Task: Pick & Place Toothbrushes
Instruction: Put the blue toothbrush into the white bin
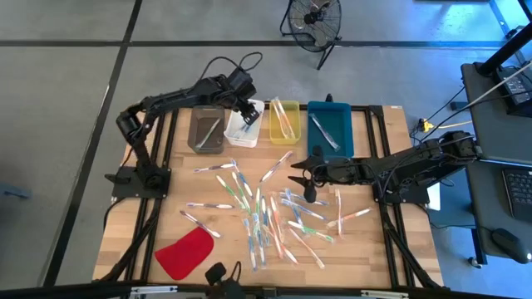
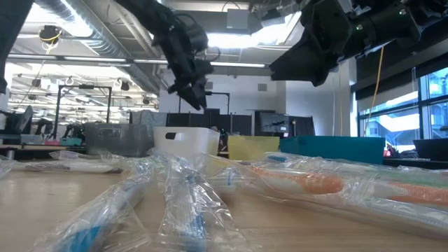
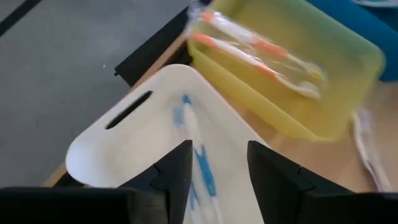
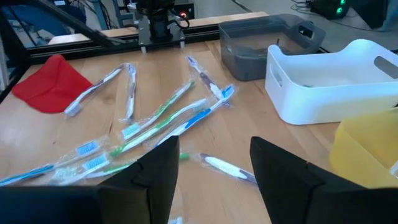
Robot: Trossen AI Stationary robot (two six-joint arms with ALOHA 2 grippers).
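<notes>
Grey [image 1: 205, 129], white [image 1: 233, 140], yellow [image 1: 283, 121], teal bins [image 1: 330, 129]; red piece [image 1: 186, 252] on table [image 1: 382, 141]

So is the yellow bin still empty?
No, the left wrist view shows wrapped orange toothbrushes lying inside the yellow bin.

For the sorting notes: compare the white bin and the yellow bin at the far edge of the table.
The white bin holds a toothbrush with blue parts; the yellow bin holds wrapped brushes with orange parts. The left gripper hovers, open and empty, over the white bin; nothing hangs over the yellow bin. Both are open-topped, side by side.
</notes>
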